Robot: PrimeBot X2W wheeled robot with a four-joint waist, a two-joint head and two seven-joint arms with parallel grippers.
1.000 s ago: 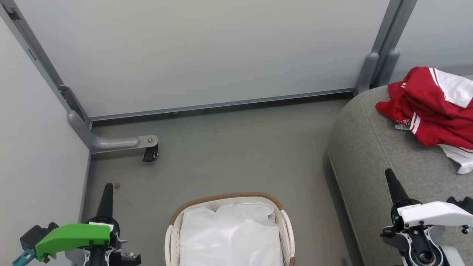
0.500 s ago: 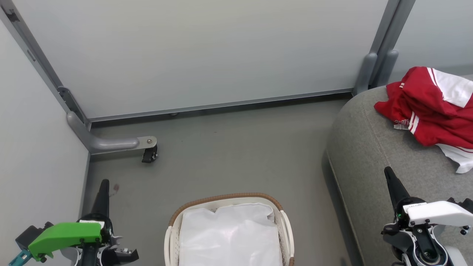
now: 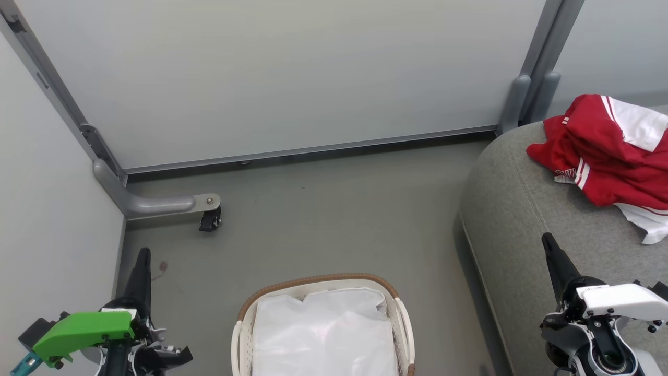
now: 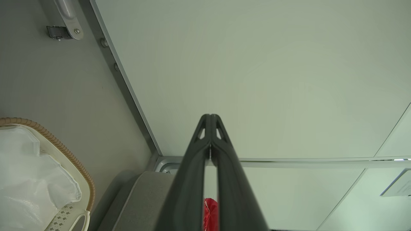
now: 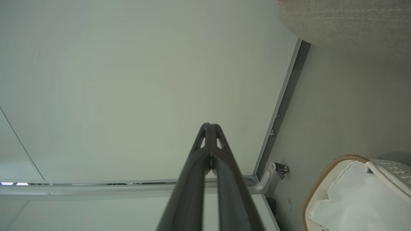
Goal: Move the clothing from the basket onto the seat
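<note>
The red clothing (image 3: 608, 151) with white stripes and panels lies bunched on the grey seat (image 3: 527, 219) at the right; a sliver of the clothing (image 4: 210, 213) shows between my left fingers. The white basket (image 3: 321, 279) with a brown rim sits on the floor at bottom centre, holding just its white liner (image 3: 323, 334). My left gripper (image 3: 143, 254) is shut and empty at the lower left, left of the basket (image 4: 77, 179). My right gripper (image 3: 547, 241) is shut and empty above the seat's front part, well short of the clothing. The basket (image 5: 324, 175) also appears in the right wrist view.
Pale partition panels (image 3: 287, 73) wall in the back and left. A grey partition foot with a black caster (image 3: 209, 219) stands on the floor at the back left. Bare grey floor (image 3: 339, 209) lies between basket, wall and seat.
Both grippers have risen slightly in the head view and the left one has drifted a little left. Clothing, basket and seat stay put.
</note>
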